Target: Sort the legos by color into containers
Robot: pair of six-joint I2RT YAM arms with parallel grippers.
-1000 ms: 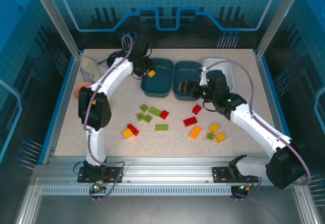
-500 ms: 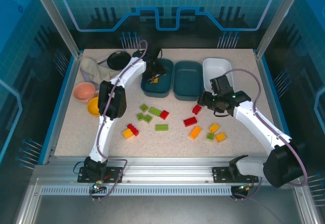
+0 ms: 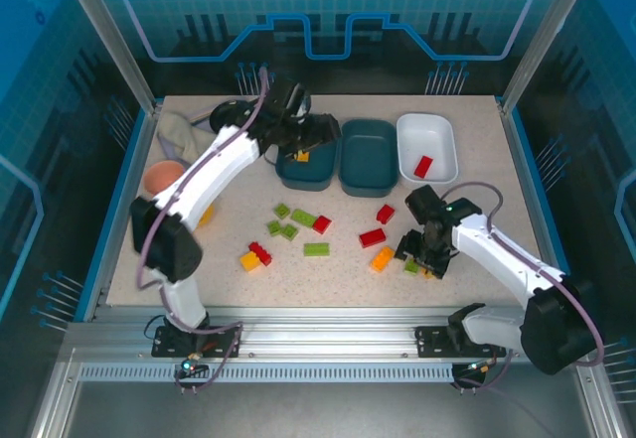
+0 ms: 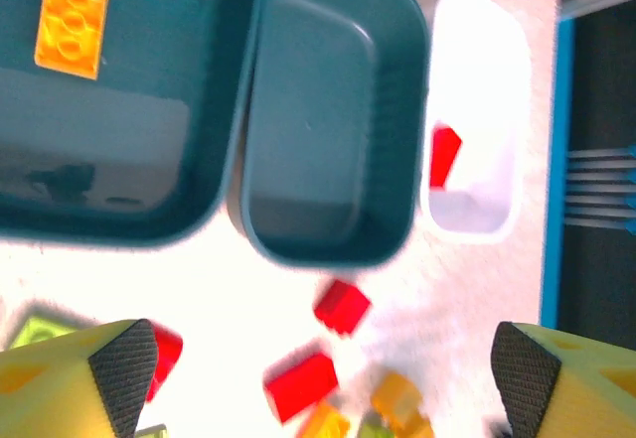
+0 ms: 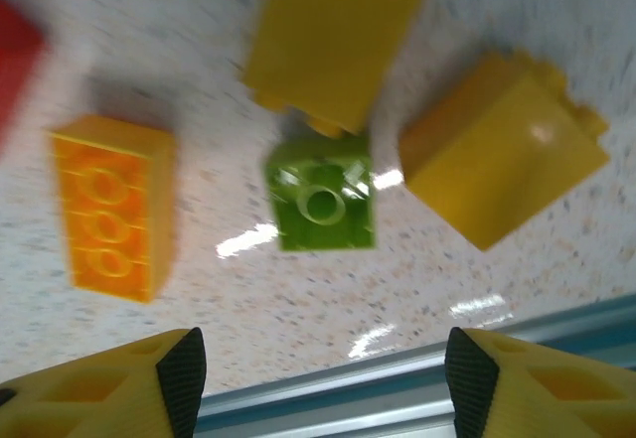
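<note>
1. The left gripper [image 3: 314, 136] is hovering over the left teal tray [image 3: 285, 172]. Its jaws are standing wide open, and nothing is sitting between them.
2. One orange brick [image 4: 73, 19] is lying in this tray, and the middle teal tray [image 4: 313, 140] is standing just beside it.
3. The white tray [image 3: 438, 128] is standing at the right end of the row, with one red brick [image 3: 423, 167] lying inside.
4. The right gripper [image 3: 421, 255] is hanging low over the table [image 3: 219, 229] near the front right. Its jaws are also standing apart and are gripping nothing.
5. Below it, a small green brick [image 5: 320, 203] is touching a yellow brick [image 5: 336, 31]. A second yellow brick [image 5: 502, 145] and a second orange brick [image 5: 114, 207] are lying near.
6. The green bricks [image 3: 303, 218] and the loose red bricks [image 3: 373, 236] are lying on the table between the arms.
</note>
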